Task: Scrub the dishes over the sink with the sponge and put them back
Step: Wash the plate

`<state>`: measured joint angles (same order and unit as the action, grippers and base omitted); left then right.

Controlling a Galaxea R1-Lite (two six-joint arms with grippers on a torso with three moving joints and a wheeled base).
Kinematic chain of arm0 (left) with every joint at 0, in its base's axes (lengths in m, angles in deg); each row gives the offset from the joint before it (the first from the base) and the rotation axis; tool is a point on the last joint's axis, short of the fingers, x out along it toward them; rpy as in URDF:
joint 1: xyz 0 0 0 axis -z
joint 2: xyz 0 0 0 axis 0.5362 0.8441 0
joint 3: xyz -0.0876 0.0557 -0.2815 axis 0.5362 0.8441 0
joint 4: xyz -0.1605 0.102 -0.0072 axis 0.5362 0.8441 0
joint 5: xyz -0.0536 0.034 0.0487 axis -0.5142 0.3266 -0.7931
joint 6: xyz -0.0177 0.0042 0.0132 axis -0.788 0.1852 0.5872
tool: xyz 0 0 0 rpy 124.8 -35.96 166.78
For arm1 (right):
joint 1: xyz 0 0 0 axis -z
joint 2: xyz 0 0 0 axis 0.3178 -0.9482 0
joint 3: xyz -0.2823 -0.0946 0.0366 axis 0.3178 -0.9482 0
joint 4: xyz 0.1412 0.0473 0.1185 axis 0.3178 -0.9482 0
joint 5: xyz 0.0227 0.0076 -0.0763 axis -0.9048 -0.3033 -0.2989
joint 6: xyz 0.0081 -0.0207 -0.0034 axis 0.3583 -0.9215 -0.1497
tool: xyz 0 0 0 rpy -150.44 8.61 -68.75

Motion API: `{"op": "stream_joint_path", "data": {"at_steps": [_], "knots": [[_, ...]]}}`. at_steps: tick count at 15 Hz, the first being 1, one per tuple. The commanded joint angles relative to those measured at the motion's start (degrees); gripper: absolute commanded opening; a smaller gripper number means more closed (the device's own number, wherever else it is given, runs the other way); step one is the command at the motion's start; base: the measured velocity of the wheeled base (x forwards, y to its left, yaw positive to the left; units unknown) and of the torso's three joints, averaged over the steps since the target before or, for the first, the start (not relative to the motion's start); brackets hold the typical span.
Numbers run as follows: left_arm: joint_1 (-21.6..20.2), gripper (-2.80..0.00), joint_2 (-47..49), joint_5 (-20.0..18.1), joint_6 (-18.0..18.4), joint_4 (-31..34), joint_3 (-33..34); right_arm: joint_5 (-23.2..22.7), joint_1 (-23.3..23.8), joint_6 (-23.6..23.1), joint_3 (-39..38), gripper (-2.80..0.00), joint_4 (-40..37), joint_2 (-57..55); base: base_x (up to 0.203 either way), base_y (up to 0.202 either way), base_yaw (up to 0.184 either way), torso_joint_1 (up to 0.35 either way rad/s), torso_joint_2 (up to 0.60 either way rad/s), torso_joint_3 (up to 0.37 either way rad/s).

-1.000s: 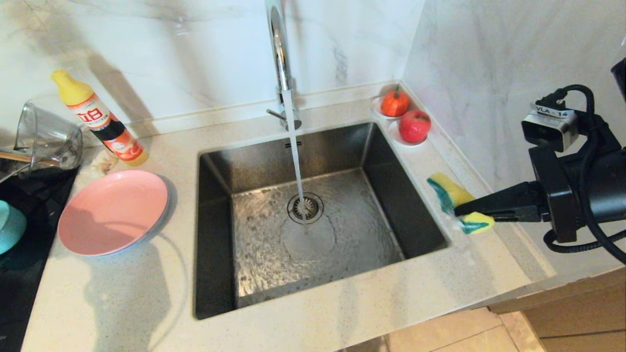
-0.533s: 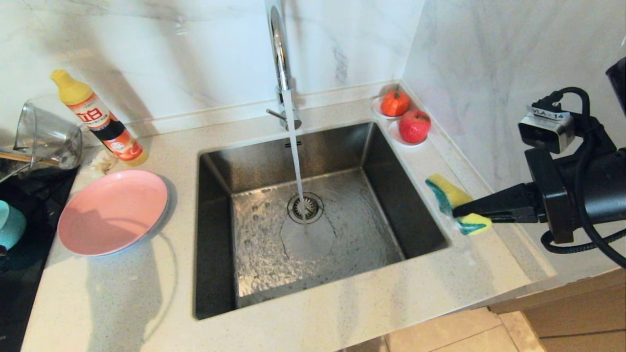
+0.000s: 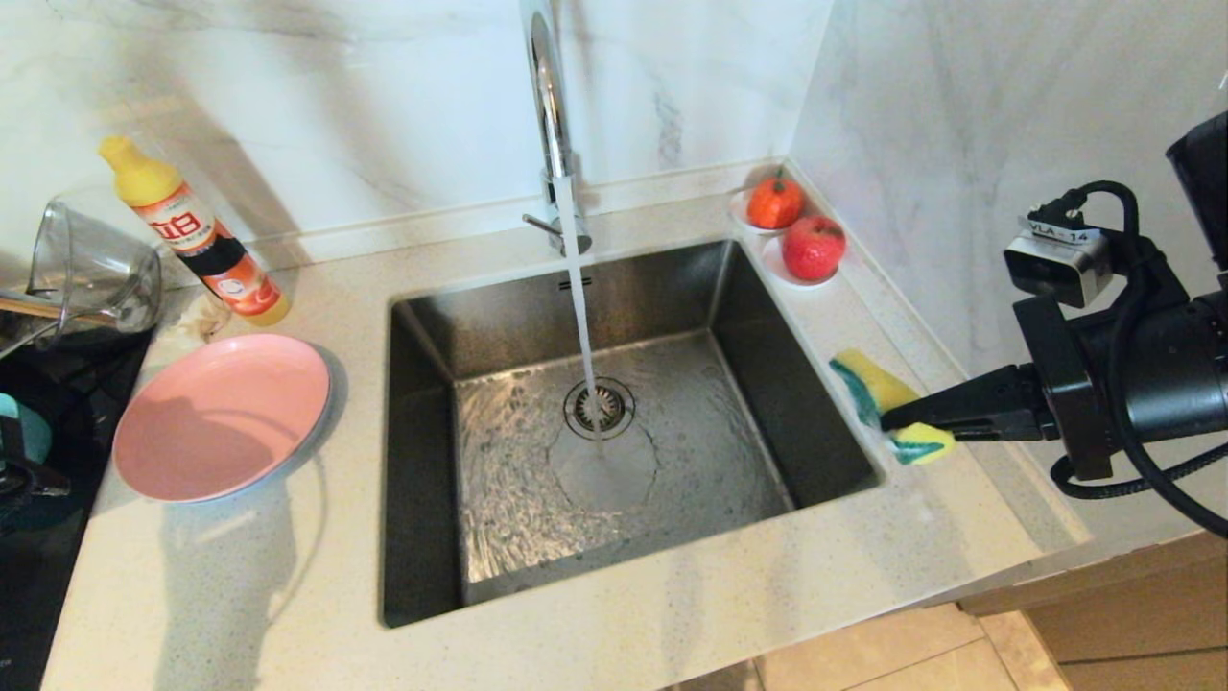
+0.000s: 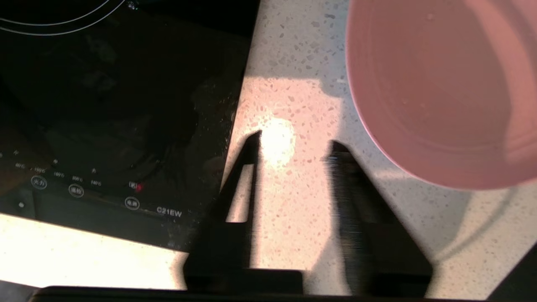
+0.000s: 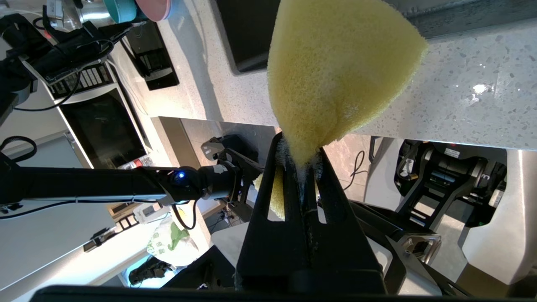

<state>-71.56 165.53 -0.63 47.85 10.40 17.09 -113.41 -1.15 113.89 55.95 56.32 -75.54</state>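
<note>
The pink plate [image 3: 223, 417] lies on the counter left of the sink [image 3: 422, 451], stacked on a grey-blue plate whose rim [image 3: 329, 411] peeks out. Water runs from the faucet [image 3: 549, 106] onto the drain. A teal bowl [image 3: 29, 430] shows at the far left edge, partly covered by my left arm. My left gripper [image 4: 293, 144] hangs open and empty over bare counter between the cooktop [image 4: 126, 105] and the pink plate [image 4: 440, 84]. My right gripper [image 3: 897, 419] is shut on the yellow-and-green sponge [image 3: 878, 384] above the counter right of the sink; the sponge [image 5: 335, 71] bulges out of the jaws.
A yellow-capped soap bottle [image 3: 197, 235] and a tipped clear glass jug [image 3: 91, 274] stand behind the plates. Two red fruits [image 3: 813, 247] sit on small dishes in the back right corner. A marble wall rises close behind the right arm.
My left gripper has opened and its arm has come into the head view at the left edge, over the teal bowl. The right arm with the sponge has barely shifted.
</note>
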Motion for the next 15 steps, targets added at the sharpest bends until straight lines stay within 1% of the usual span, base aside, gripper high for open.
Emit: {"op": "stream_joint_path", "data": {"at_steps": [1,4,7,10,13,15], "knots": [[0.66,0.00,1.44,0.05,0.10,0.20,-0.76,-0.17,-0.01,0.18,0.02,-2.80,-0.10,-0.43,0.000,0.000,0.000,0.000,0.00,0.000],[2.28,0.00,1.95,0.33,0.70,0.51,-1.43,-0.17,-0.01,0.27,0.02,-2.80,-0.10,-0.60,0.000,0.000,0.000,0.000,0.00,0.000],[2.39,0.00,3.19,2.96,2.54,0.25,-1.43,-0.17,0.14,0.27,0.02,-2.80,-0.10,-0.51,0.000,0.000,0.000,0.000,0.00,0.000],[2.39,0.00,4.36,3.21,3.34,0.16,-1.91,-0.26,0.78,0.18,-0.07,-2.80,-0.10,-0.60,0.000,0.000,0.000,0.000,0.00,0.000],[2.39,0.00,5.89,5.15,5.50,0.01,-2.01,-0.26,0.78,-0.26,-0.25,-2.80,-0.10,-0.69,0.000,0.000,0.000,0.000,0.00,0.000],[2.39,0.00,6.77,5.13,5.46,-1.00,-1.96,-0.26,1.12,-0.52,-0.16,-2.80,-0.10,-0.87,0.000,0.000,0.000,0.000,0.00,0.000]]}}
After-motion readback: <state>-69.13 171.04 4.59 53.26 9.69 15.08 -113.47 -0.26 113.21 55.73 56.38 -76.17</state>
